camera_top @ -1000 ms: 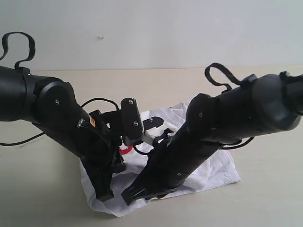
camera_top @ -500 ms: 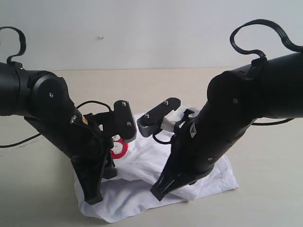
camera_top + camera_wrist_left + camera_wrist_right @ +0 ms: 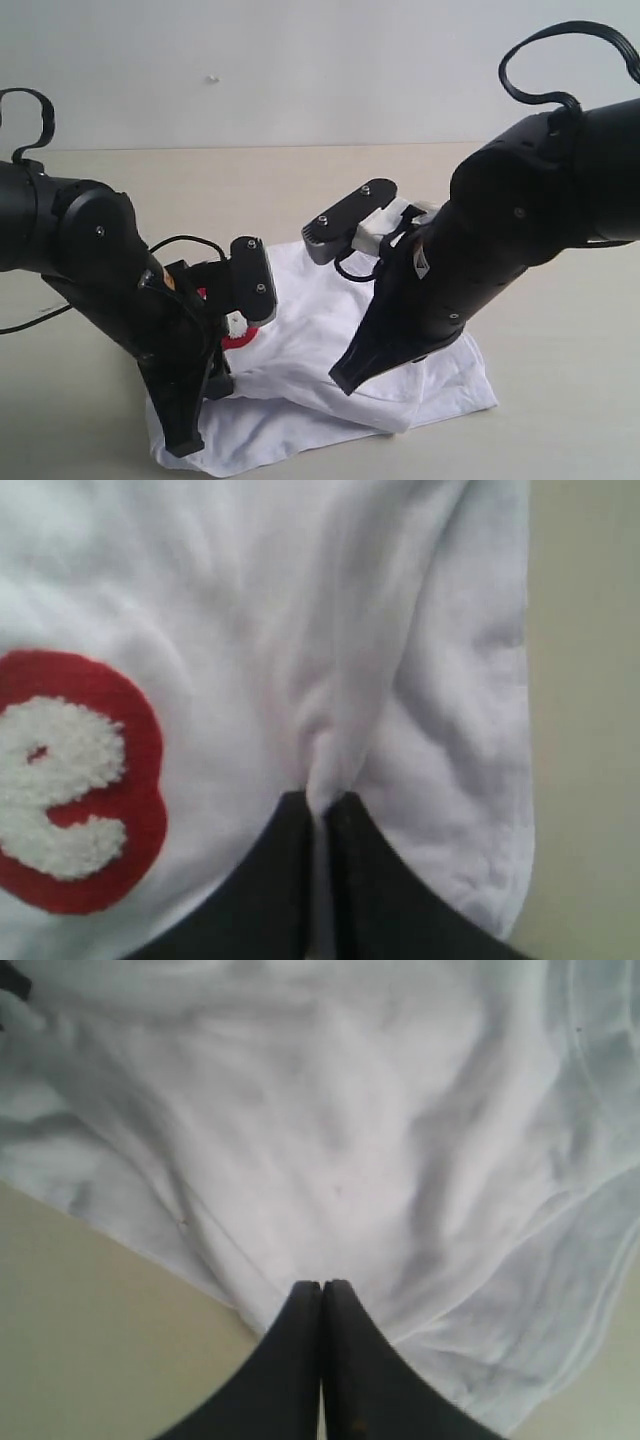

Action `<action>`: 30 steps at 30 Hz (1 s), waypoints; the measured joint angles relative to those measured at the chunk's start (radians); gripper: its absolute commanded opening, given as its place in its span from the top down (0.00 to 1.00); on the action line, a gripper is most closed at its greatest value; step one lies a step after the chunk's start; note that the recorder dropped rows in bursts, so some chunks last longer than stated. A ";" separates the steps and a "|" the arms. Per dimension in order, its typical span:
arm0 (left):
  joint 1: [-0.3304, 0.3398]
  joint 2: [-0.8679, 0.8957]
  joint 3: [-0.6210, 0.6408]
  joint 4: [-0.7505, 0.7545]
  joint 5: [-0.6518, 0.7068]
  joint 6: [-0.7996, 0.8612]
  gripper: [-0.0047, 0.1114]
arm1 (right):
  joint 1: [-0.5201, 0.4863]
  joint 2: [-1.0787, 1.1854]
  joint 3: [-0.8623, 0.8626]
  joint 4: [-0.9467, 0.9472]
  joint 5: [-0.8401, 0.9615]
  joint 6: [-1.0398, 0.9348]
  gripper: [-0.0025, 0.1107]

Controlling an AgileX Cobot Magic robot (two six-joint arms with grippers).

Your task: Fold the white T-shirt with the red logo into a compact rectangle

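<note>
The white T-shirt [image 3: 320, 310] lies crumpled on the beige table, partly under both arms. A bit of the red logo [image 3: 236, 340] shows beside the left arm. In the left wrist view the red logo [image 3: 75, 780] shows a fuzzy white letter "e". My left gripper [image 3: 186, 443] is at the shirt's front-left edge. The left gripper [image 3: 322, 802] is shut on a pinched ridge of the white T-shirt [image 3: 420, 680]. My right gripper [image 3: 346, 383] hovers above the shirt's middle front. The right gripper [image 3: 322, 1286] is shut, and the white T-shirt [image 3: 330, 1130] lies below its empty tips.
The beige table [image 3: 560, 420] shows bare to the right of the shirt and behind it [image 3: 250, 190]. A pale wall [image 3: 300, 60] rises at the back. Black cables loop above both arms [image 3: 560, 45].
The two grippers have drawn apart: the left toward the front left, the right back toward the right. The shirt has shifted and spread with them. Both stay shut.
</note>
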 measured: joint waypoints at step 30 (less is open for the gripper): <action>0.020 0.051 0.062 -0.066 -0.006 0.075 0.58 | -0.108 0.252 -0.004 -0.105 -0.183 0.269 0.98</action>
